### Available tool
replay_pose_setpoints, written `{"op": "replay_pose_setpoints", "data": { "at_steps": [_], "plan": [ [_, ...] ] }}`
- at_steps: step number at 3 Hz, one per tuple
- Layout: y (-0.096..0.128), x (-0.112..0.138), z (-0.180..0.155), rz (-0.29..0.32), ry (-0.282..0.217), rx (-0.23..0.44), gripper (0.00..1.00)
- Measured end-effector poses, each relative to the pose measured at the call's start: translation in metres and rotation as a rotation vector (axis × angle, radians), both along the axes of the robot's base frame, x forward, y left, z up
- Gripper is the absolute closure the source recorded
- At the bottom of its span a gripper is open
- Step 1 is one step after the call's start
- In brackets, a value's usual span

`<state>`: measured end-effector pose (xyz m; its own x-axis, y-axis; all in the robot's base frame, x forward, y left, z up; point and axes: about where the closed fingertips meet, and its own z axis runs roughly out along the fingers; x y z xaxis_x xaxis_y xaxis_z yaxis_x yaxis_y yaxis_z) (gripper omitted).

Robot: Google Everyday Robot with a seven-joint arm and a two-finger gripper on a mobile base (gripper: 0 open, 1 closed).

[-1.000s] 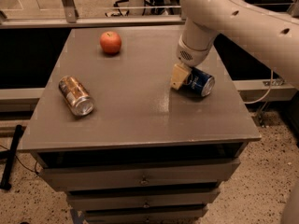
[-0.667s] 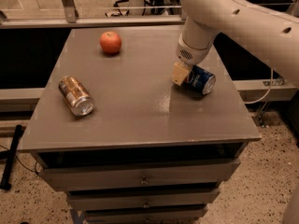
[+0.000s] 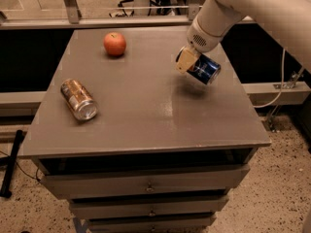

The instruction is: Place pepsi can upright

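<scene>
— Where is the pepsi can (image 3: 205, 70) seen?
— Right of the apple (image 3: 114, 43), held tilted, raised off the table (image 3: 146, 115).
— And the gripper (image 3: 193, 65)?
— Pinched onto that can, also right of the apple.

Pincer (image 3: 190, 64) holding pepsi can (image 3: 205, 70) above table (image 3: 146, 110) right, apple (image 3: 114, 43) rear, other can (image 3: 78, 99) left

Far finger of pincer (image 3: 194, 66) hidden behind pepsi can (image 3: 207, 71), held above table (image 3: 146, 115), arm (image 3: 265, 6) cut off top-right
</scene>
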<state>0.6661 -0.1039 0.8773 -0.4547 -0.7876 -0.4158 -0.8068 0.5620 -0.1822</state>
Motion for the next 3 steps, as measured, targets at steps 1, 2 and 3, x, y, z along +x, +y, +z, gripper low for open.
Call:
{"op": "replay_pose_setpoints", "data": {
  "at_steps": [1, 2, 3],
  "plan": [
    [0.01, 0.008, 0.029, 0.084, -0.077, 0.176, 1.0],
    [0.018, 0.007, 0.051, 0.186, -0.156, 0.371, 1.0],
    [0.024, 0.0, 0.069, 0.295, -0.233, 0.575, 1.0]
  ]
}}
